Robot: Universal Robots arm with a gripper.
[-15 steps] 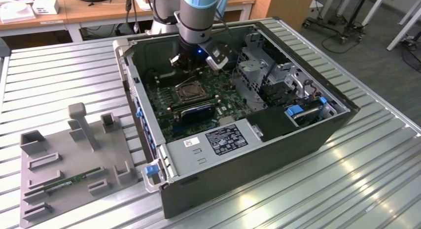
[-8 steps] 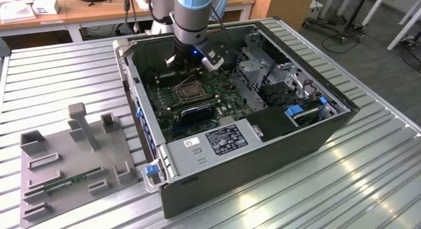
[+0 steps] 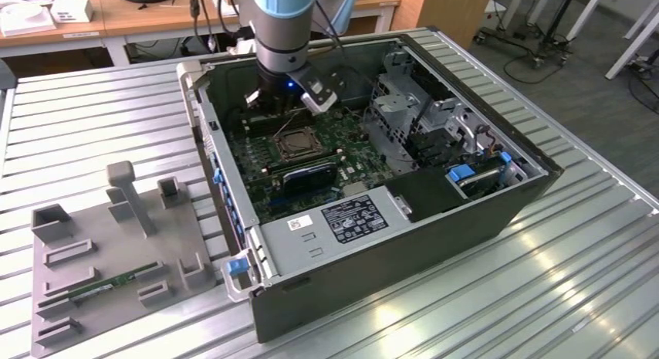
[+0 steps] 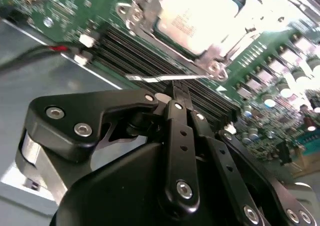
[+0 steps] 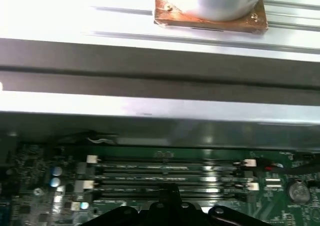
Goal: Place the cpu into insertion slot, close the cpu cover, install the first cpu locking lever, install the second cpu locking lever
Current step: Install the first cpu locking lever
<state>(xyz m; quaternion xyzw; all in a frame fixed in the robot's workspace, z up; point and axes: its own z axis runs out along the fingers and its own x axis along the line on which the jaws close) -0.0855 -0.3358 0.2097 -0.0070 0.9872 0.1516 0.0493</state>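
Note:
The cpu (image 4: 197, 18) lies flat in the insertion slot (image 3: 292, 146) on the green motherboard, its pale metal top showing. The silvery cpu cover (image 4: 216, 66) lies down around its edges. A thin silvery locking lever (image 4: 155, 78) stands partly raised from the socket's corner, its free end out over the memory slots. My gripper (image 4: 177, 93) hangs low inside the case just beyond the socket, over the memory slots, with its black fingers pressed together and their tip right by that lever. In the exterior view the gripper (image 3: 271, 112) sits at the socket's far side. The first wrist view shows the gripper (image 5: 168, 190) above the slots.
The open computer case (image 3: 221, 181) walls in the work area, with drive cages (image 3: 412, 120) on the exterior view's right and a power supply (image 3: 350, 216) in front. Long memory slots (image 5: 170, 173) run under the fingers. A grey fixture (image 3: 103, 259) holding a memory stick (image 3: 103, 286) lies outside.

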